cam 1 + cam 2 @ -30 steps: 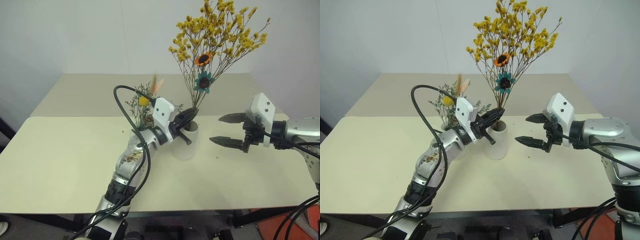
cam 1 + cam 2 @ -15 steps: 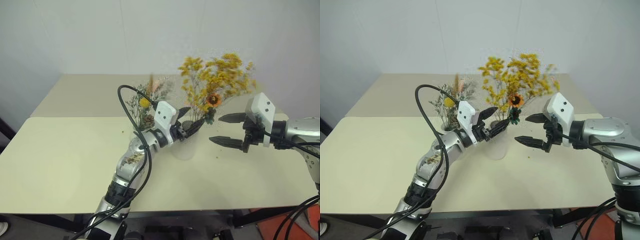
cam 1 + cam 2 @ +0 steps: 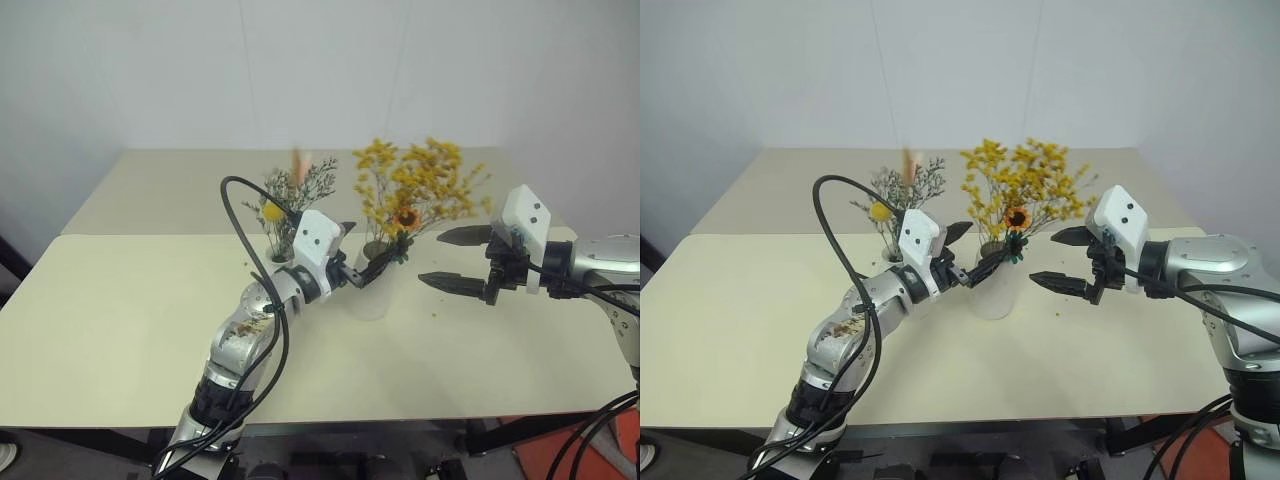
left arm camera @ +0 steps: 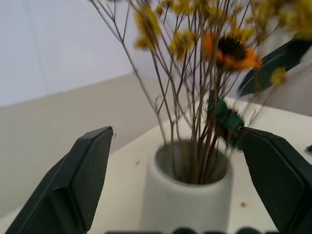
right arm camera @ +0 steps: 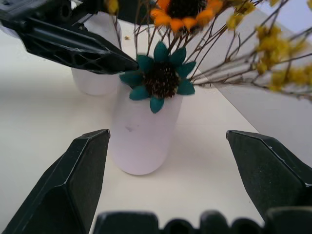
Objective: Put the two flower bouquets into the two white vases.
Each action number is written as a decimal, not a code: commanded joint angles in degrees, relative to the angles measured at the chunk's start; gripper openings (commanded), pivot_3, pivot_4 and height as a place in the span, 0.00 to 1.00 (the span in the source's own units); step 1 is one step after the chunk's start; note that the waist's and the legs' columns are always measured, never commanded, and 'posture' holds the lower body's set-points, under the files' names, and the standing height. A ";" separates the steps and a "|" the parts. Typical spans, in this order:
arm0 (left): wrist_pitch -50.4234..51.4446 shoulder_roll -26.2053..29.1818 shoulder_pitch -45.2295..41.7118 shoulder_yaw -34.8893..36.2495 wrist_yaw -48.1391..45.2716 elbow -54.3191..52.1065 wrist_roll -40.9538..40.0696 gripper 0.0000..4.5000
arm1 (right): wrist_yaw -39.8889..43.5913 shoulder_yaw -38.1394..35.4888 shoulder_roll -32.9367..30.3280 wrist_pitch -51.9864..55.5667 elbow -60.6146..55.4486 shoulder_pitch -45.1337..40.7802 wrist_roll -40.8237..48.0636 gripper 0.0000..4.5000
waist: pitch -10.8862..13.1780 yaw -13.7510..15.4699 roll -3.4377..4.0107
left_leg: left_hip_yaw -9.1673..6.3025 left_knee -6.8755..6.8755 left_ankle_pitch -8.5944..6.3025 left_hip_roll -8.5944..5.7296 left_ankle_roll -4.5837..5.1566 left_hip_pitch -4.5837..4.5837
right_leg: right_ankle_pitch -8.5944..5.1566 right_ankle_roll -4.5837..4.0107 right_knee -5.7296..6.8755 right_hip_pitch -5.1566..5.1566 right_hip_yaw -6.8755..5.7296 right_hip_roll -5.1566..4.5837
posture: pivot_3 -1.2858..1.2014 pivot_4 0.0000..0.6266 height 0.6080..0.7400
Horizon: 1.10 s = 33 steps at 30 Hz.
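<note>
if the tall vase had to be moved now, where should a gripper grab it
Grip the tall vase around its bare lower body, coming level from the right gripper's side. Its wall is a straight, upright cylinder, while the yellow bouquet crowds the mouth and the open left gripper sits by the rim.

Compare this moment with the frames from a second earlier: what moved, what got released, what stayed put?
The left gripper opened its jaws and let go of the yellow bouquet, which dropped deeper into the tall vase and now sits much lower. The left gripper drew back slightly. The right gripper stayed open beside the vase; the small bouquet stayed in its vase.
</note>
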 commanded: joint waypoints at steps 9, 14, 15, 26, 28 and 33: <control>10.44 5.69 0.85 3.69 -0.22 -11.54 -3.87 0.99 | -0.22 -1.86 -0.88 -1.06 -1.54 -0.23 0.32 1.00 | 0.00 -0.30 0.00 | 0.00 -0.02 -0.01 0.02 0.01 0.00 | 0.00 -0.01 0.02 -0.04 0.02 0.03 | 0.52 0.24 1.00; 12.13 10.67 0.65 6.58 -4.17 -18.47 -8.98 0.99 | 0.12 -1.69 -1.00 -1.17 -1.16 -0.39 0.23 1.00 | 0.00 -0.09 0.00 | 0.00 -0.01 -0.01 0.03 0.01 -0.05 | 0.00 -0.01 0.00 -0.06 0.02 0.03 | 0.52 0.24 1.00; 12.09 11.10 0.30 7.45 -4.45 -19.35 -9.86 0.99 | 0.22 -1.61 -0.99 -1.27 -0.97 -0.49 0.16 1.00 | 0.00 -0.08 0.00 | 0.00 0.00 -0.01 0.03 0.01 -0.04 | 0.00 -0.01 0.00 -0.06 0.02 0.03 | 0.52 0.24 1.00; 16.44 16.99 -4.44 15.61 -5.93 -23.71 -20.83 0.99 | 0.82 -0.84 -0.73 -1.70 -0.08 -1.60 -0.06 1.00 | 0.00 -0.26 0.00 | 0.01 -0.01 -0.01 0.03 0.01 -0.04 | 0.00 -0.01 -0.01 -0.06 0.02 0.03 | 0.52 0.24 1.00; 17.00 20.67 -4.52 17.93 -7.83 -24.50 -23.18 0.99 | 0.99 -0.99 -0.93 -1.62 -0.18 -1.55 0.06 1.00 | 0.00 -0.39 0.00 | 0.01 -0.01 -0.01 0.04 0.01 -0.01 | 0.00 -0.01 0.02 -0.06 0.03 0.04 | 0.52 0.24 1.00; 17.45 31.47 -2.79 25.10 -12.89 -24.93 -28.80 0.99 | 2.37 -2.07 -2.24 -1.46 -0.53 -1.05 0.80 1.00 | 0.01 -0.29 0.01 | 0.01 -0.02 -0.01 0.05 0.01 -0.02 | -0.02 0.00 0.01 -0.09 0.03 0.05 | 0.52 0.24 1.00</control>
